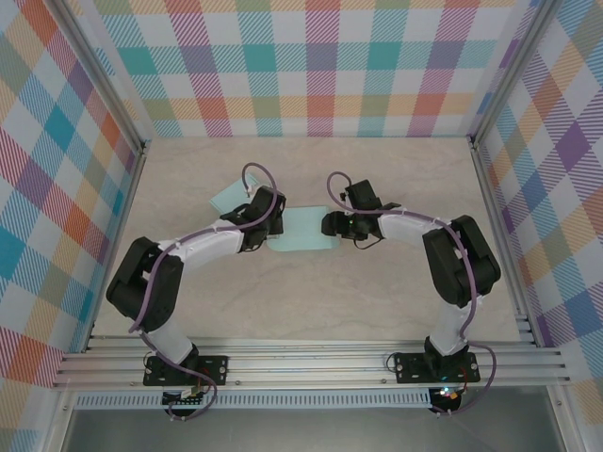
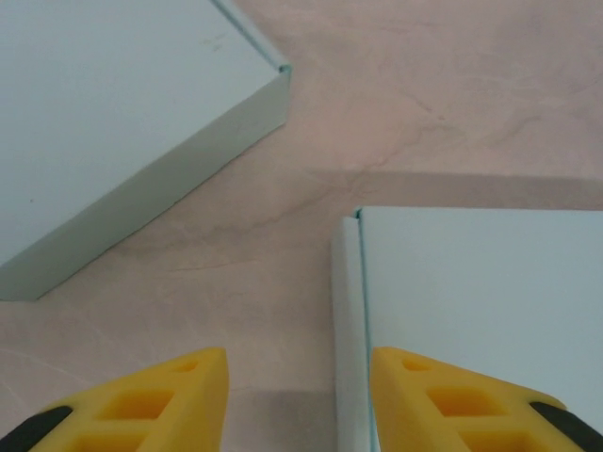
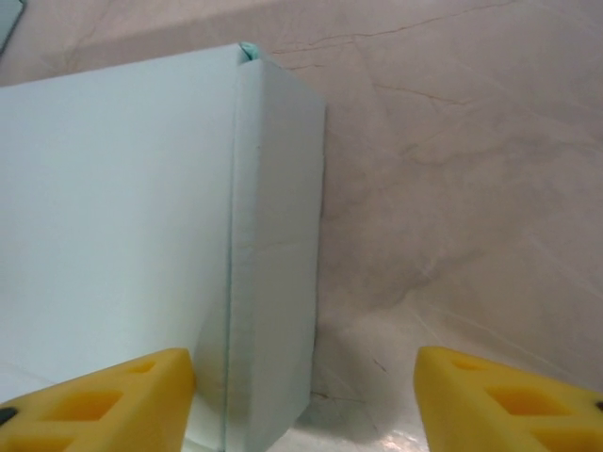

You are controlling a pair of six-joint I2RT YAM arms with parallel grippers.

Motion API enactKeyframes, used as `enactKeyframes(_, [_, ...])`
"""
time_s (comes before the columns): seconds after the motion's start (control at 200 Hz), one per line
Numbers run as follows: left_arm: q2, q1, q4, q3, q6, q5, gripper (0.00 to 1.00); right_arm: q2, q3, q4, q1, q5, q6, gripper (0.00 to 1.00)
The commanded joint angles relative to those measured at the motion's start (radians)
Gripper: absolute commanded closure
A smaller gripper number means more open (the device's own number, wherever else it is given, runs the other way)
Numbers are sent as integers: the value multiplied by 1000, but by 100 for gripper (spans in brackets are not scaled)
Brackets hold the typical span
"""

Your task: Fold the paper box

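Straddling paper box (image 1: 303, 233) edges, L gripper (image 2: 298, 381) & R gripper (image 3: 303, 381) both jaws apart.

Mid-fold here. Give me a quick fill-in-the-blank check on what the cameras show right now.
1. The table holds ___ pale paper pieces.
2. The far paper piece lies beside the ___ arm.
3. The right gripper straddles a side wall of the paper box with its jaws ___.
4. The left gripper has fingers coloured ___.

Missing words: two; left; open; yellow.
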Motion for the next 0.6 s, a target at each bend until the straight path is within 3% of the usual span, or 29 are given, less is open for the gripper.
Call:
enactKeyframes(0.0, [49, 12, 8, 18, -1, 76, 57, 35, -27, 33, -3, -46, -6, 43])
enactKeyframes(0.16, [132, 15, 40, 44, 2, 135, 58, 36, -55, 56, -3, -57, -2, 52])
enactKeyframes(0.275, [184, 15, 44, 67, 0, 177, 66, 28, -85, 68, -3, -72, 9, 58])
enactKeyframes(0.44, [214, 13, 118, 64, 0, 319, 70, -36, -156, 98, 2, -90, 47, 60])
enactKeyframes(0.595, [215, 13, 122, 92, 6, 381, 70, -127, -205, 74, 26, -57, 52, 60])
